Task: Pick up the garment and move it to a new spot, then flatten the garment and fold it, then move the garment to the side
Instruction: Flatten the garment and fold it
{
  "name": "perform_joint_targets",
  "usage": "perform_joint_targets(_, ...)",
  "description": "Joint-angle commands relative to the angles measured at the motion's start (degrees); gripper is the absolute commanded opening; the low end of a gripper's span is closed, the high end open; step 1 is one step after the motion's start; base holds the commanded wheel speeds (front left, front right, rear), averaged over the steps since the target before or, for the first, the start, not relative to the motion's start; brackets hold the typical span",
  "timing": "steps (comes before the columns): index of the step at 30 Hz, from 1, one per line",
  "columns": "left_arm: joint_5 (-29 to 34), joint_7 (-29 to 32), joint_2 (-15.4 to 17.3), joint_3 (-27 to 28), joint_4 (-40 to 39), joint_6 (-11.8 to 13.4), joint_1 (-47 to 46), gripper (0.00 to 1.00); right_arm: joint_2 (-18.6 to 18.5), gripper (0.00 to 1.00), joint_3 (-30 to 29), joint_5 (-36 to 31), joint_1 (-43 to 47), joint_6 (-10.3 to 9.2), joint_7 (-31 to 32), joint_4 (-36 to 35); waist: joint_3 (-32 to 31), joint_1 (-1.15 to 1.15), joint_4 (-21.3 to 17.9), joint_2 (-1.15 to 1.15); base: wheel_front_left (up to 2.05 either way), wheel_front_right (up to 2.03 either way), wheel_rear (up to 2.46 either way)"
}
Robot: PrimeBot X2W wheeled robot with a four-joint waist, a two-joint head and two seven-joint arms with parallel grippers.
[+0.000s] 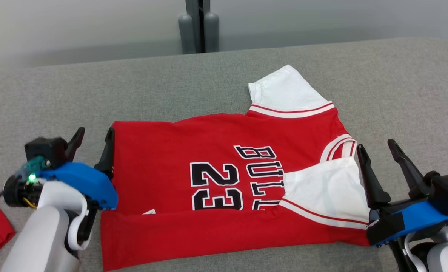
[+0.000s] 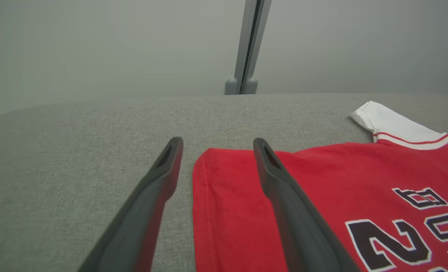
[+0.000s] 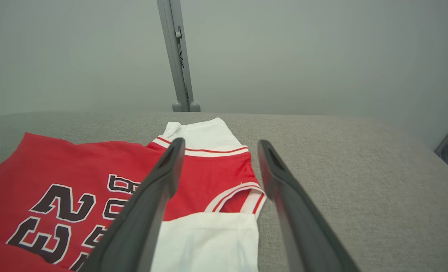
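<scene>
Head view: the garment [image 1: 208, 143] lies in the middle of the surface [image 1: 57, 94], partly folded. My left gripper [image 1: 95, 131] and right gripper [image 1: 376, 144] flank it, both spread wide and empty. Left wrist view: I'm straddling its red hem. Right wrist view: I'm straddling the collar end.

Soft, even, bright light, faint shadows, head view sharp, wrist views hazy beyond, fingers [image 2: 140, 215] slightly blurred
</scene>
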Motion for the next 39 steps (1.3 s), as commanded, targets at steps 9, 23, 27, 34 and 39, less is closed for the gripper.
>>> perform_joint_targets(9, -3.64, 6.3, -0.02, -1.5, 21.56, -5.85, -15.49, 1.0, 0.33, 1.0, 1.51, 1.17, -3.41, 0.0, -1.53, 2.45, 4.61, -0.02, -2.17, -0.01, 0.0, 0.0, 0.0)
perform_joint_targets(23, -5.23, 4.96, -0.96, -5.58, 38.72, -8.03, -23.4, 0.0, -0.62, 1.0, 1.22, 3.17, -7.01, 0.0, -3.85, 7.29, 6.73, -0.02, -3.21, -0.01, 0.0, 0.0, 0.0)
perform_joint_targets(27, -5.76, 1.91, -1.2, -6.21, 40.04, -7.98, -24.79, 0.0, -1.94, 1.0, 1.71, 4.57, -10.64, 0.0, -5.13, 11.42, 6.61, -0.02, -2.73, -0.01, 0.0, 0.0, 0.0)
perform_joint_targets(34, -5.6, -0.65, -2.62, -9.03, 39.75, -8.08, -27.81, 0.0, -6.44, 1.0, 4.03, 8.15, -23.73, 0.0, -5.07, 24.91, 8.75, -0.02, 0.2, -0.01, 0.0, 0.0, 0.0)
perform_joint_targets(39, -6.24, -1.63, -4.28, -11.83, 38.14, -8.1, -31.15, 0.0, -9.62, 1.0, 7.77, 10.87, -35.52, 0.0, -3.28, 36.18, 12.8, -0.02, 3.88, -0.01, 0.0, 0.0, 0.0)
